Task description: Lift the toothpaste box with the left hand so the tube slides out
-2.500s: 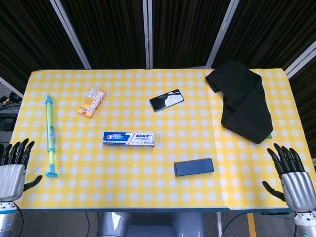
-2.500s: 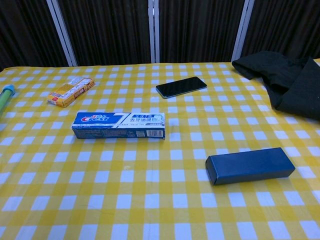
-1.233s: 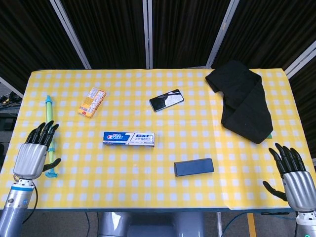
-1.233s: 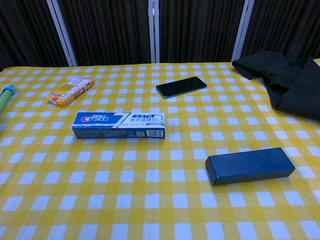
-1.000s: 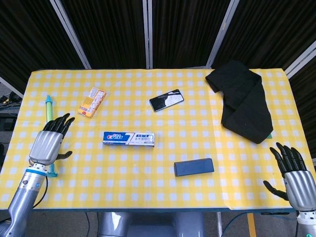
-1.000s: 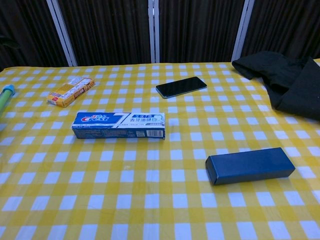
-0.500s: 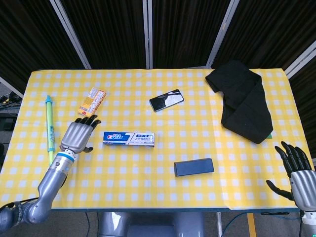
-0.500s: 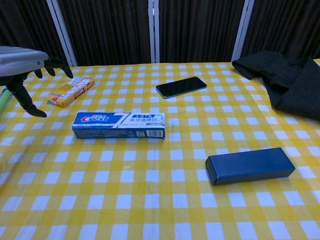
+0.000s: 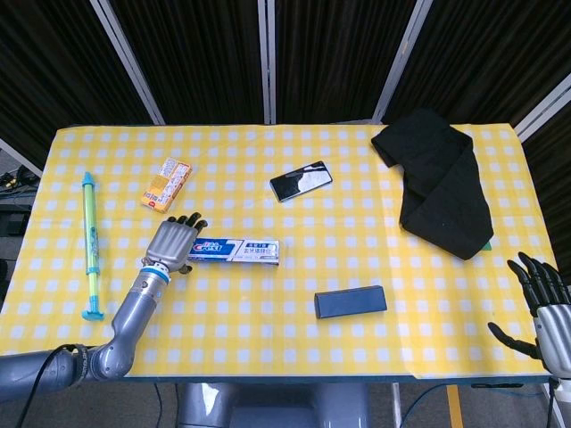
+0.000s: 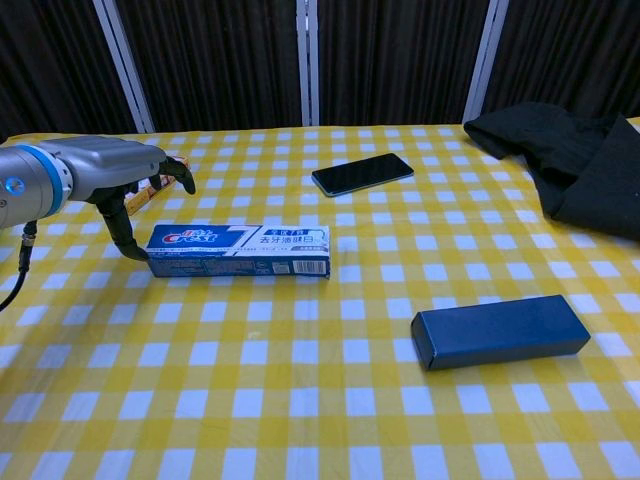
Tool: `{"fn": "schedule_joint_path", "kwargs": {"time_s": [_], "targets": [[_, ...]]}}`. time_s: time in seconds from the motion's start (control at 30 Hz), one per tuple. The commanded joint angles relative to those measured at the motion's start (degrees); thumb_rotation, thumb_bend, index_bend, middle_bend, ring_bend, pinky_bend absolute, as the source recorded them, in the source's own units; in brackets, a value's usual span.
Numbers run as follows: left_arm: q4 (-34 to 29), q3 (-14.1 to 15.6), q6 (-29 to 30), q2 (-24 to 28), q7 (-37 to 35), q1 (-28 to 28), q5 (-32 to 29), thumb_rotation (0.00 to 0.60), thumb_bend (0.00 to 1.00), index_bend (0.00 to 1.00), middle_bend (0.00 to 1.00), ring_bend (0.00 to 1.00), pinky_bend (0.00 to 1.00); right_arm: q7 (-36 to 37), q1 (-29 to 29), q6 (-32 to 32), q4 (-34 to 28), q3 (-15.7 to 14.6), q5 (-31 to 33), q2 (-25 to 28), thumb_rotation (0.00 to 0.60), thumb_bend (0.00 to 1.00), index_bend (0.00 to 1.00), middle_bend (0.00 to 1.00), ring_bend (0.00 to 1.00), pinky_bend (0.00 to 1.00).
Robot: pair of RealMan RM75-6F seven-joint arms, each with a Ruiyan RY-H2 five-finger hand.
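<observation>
The blue and white toothpaste box (image 9: 236,251) (image 10: 240,250) lies flat on the yellow checked table (image 9: 268,339), long side left to right, with no tube showing outside it. My left hand (image 9: 172,241) (image 10: 120,175) hovers at the box's left end with its fingers spread and holds nothing. Its thumb reaches down beside that end, and I cannot tell whether it touches. My right hand (image 9: 546,303) shows only in the head view. It sits off the table's front right corner, fingers apart and empty.
A small orange box (image 9: 166,184) lies just behind my left hand. A phone (image 9: 301,181) (image 10: 362,173) is at centre back and a dark blue box (image 9: 351,301) (image 10: 500,331) at front right. A black cloth (image 9: 442,183) (image 10: 570,160) lies back right, a green and blue tube (image 9: 89,245) far left.
My left hand has swept from the table's front left corner rightward to the left end of the toothpaste box. My right hand has drifted slightly up and right. The box has not moved.
</observation>
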Motion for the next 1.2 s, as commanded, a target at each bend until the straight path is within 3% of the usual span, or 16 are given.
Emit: {"fn": "schedule_joint_path", "kwargs": {"time_s": [0.03,0.43,0.6,0.73,1.03,1.2], "targets": [[3.33,0.51,-0.87,-2.78,0.32,-2.23,-2.27,0.6,0.16,0.2,0.1,0.19,0.25,0.3,0.09,-0.29,0.26,0.12,0.39,-0.02,0.6,0.07,0.02,0.0,0.0,0.0],[11.3,2.25,-1.89,-9.85,-0.17,-7.57,-4.88,0.6,0.19,0.25,0.14,0.22,0.27,1.67,0.55,-1.66,1.25,0.67,1.96,-0.14,0.6,0.07,0.03,0.0,0.0,0.0],[12.81,3.09,0.76,-11.47,-1.44,-7.48,-2.63,0.6,0.39,0.43,0.3,0.35,0.37,1.96,0.51,-1.54,1.27,0.75,2.0,-0.08,0.6,0.07,0.03,0.0,0.0,0.0],[13.31,3.64,1.76,-11.86,-2.37,-7.15,-1.53,0.6,0.42,0.48,0.34,0.39,0.4,1.94,0.4,-1.16,1.21,0.77,1.78,-0.09,0.6,0.07,0.03,0.0,0.0,0.0],[11.03,4.73,4.6,-9.5,-3.49,-6.21,3.27,0.6,0.42,0.49,0.35,0.39,0.4,1.4,0.34,-0.99,0.98,0.68,1.47,-0.19,0.6,0.07,0.03,0.0,0.0,0.0],[6.22,5.81,6.71,-3.83,-1.82,-5.81,6.94,0.6,0.42,0.49,0.35,0.39,0.4,0.98,0.15,-0.48,0.63,0.69,1.23,-0.13,0.6,0.07,0.03,0.0,0.0,0.0]]}}
